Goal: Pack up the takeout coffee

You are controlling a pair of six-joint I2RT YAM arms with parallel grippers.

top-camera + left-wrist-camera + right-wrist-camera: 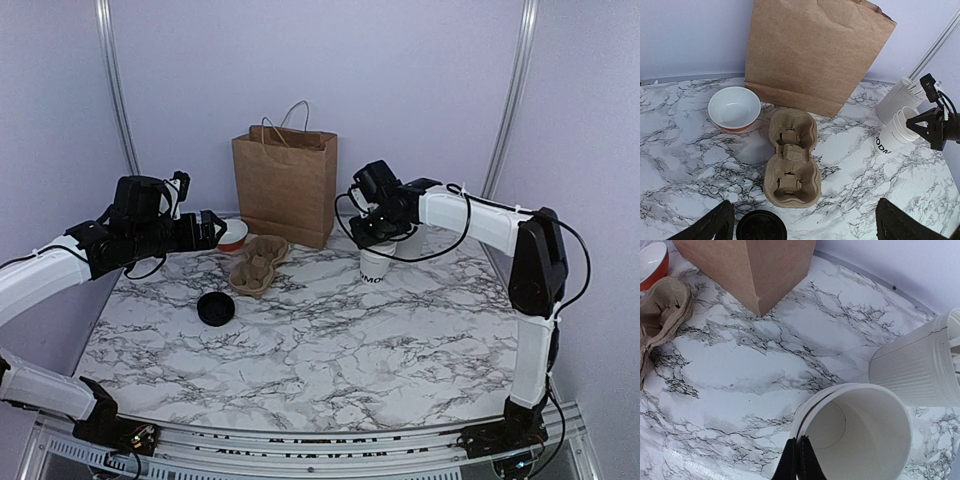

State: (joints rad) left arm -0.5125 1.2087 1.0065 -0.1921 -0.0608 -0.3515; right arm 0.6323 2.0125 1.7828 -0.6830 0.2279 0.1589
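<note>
The takeout coffee is a white paper cup (375, 266) with dark lettering near its base, standing at the back right of the marble table. Its black lid (216, 308) lies apart at the left, in front of the carrier. My right gripper (381, 233) is over the cup, and in the right wrist view it (799, 454) is shut on the near rim of the cup (860, 435), one finger inside and one outside. The cup is empty. My left gripper (208, 231) hovers open above the left side, and the left wrist view shows the lid (761, 226) between its spread fingers.
A brown pulp cup carrier (257, 265) lies left of centre. Behind it stands a brown paper bag (285, 185), with a white and orange bowl (233, 236) to its left. A ribbed white cup of stirrers (920, 370) stands right beside the coffee cup.
</note>
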